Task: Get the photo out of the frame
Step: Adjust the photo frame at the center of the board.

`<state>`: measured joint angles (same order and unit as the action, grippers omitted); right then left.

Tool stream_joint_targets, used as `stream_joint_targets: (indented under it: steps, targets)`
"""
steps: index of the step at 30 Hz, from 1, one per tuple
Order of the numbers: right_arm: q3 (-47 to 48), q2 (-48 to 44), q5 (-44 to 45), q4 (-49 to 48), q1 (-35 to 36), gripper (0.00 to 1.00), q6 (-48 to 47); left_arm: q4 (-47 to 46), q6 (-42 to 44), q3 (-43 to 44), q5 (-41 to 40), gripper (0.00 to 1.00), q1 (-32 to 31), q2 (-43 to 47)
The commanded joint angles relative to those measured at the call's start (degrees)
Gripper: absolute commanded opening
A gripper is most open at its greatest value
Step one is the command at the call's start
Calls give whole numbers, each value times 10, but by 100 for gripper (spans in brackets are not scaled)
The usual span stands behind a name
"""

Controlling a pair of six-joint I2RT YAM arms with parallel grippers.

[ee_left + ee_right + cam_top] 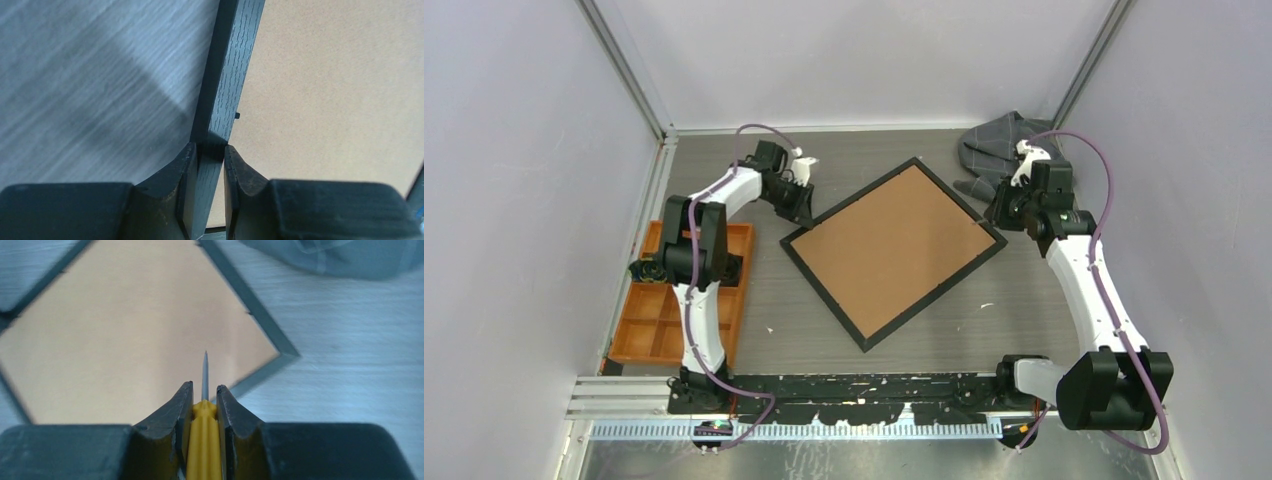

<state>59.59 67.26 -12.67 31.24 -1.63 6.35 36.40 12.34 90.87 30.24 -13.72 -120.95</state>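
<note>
A large black-edged frame (892, 250) lies face down, turned like a diamond, in the middle of the table (984, 320), with its brown backing board (125, 330) facing up. The photo is not visible; it is presumably sealed beneath that board. At the frame's far-left edge the left gripper (210, 150) has its jaws pinching the thin black border, close to a small dark retaining tab (237, 115). At the frame's right corner the right gripper (205, 387) has its jaws pressed on the yellow handle of a screwdriver (204, 440), whose bare metal tip points across the board. The main risk is that tip: if it digs into the board instead of catching under a tab, it could pierce through and scratch the photo, or skate off sideways. Prying too hard could bend or snap a tab. The left hold is narrow, so a push from the tool could pivot the frame or slide it out of the pinch. A grey cloth (994, 150) lies at the far right and an orange tray (646, 335) at the left.
</note>
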Motion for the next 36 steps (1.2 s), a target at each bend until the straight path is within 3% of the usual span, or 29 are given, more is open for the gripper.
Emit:
stream_joint_targets:
  steps: [1,5,16,22,30,36]
  targets:
    - [16,-1,195,58,-2,1,-34,40,-77,-76,17,7,29,3]
    - [-4,12,276,75,-2,1,-53,8,-101,-135,44,7,32,27]
    - [-18,120,285,20,-2,1,18,-37,-121,-190,100,18,33,114]
    - [-25,139,157,-20,-23,1,90,-36,-121,-202,112,25,33,132]
    - [1,166,56,-107,-25,1,170,-1,-91,-207,180,31,33,121]
    - [47,246,-16,-141,-24,1,193,108,-33,-167,243,35,33,95]
